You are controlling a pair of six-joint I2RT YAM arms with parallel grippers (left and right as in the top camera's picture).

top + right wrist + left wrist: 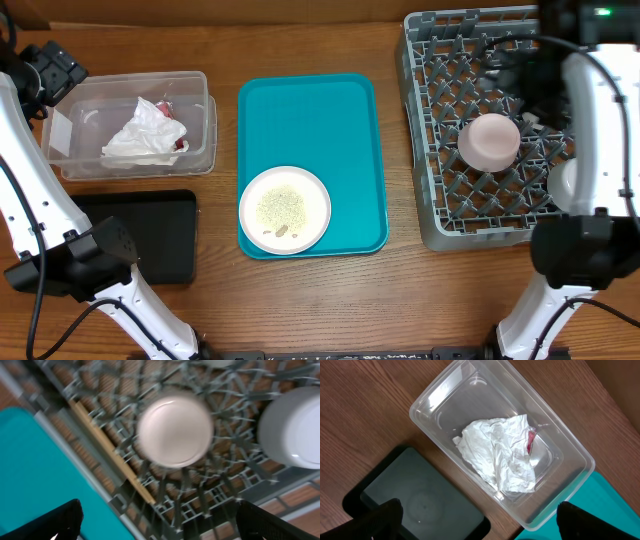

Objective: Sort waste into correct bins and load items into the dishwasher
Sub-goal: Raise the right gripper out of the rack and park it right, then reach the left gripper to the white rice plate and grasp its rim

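Hovering wide open and empty-handed over tub and rack

Over the clear, round-cornered plastic tub [435, 395] with the left gripper [479, 512] splayed, grasping nothing; inside it, a crumpled, creased white paper napkin [497, 455] with a red sliver [531, 440] at its edge; just beside, on the wood-grain table [400, 300], the matte, shallow black tray [420, 502]. Over the grey lattice dish rack [470, 238] with the right gripper [160, 510] likewise spread and clasping nothing; among its pegs, a pale-pink round bowl [175, 430] and, near it, a glossy white bowl [295, 427]. On the smooth teal tray [310, 110], the round flat plate [318, 195] strewn with whitish rice grains [282, 207]
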